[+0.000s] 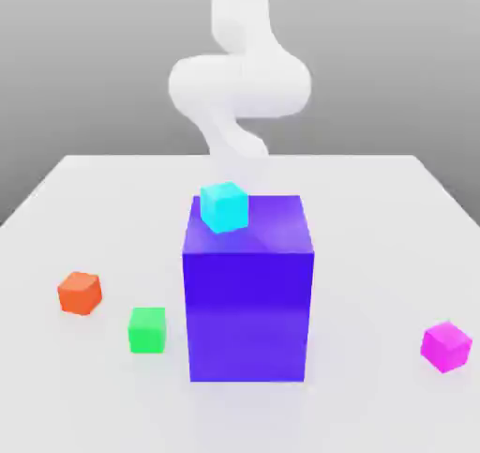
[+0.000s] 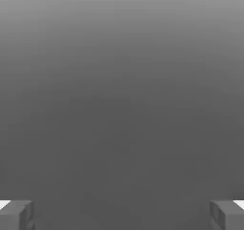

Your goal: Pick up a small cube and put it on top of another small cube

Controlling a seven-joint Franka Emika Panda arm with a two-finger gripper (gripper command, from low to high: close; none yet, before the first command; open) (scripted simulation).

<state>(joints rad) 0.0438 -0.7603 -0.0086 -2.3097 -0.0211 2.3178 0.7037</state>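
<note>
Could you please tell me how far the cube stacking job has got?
Nothing looks done yet: the magenta cube sits on the table, well apart from the green cube. The end effector is open and empty. Grasping, carrying and stacking all remain.

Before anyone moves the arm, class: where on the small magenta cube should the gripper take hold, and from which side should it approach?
Probably from straight above, closing on two opposite vertical faces of the magenta cube. It sits flat on the white table with open space all round, well apart from the big blue block, so a top-down approach looks unobstructed. The gripper is open, with nothing between its fingers.
</note>
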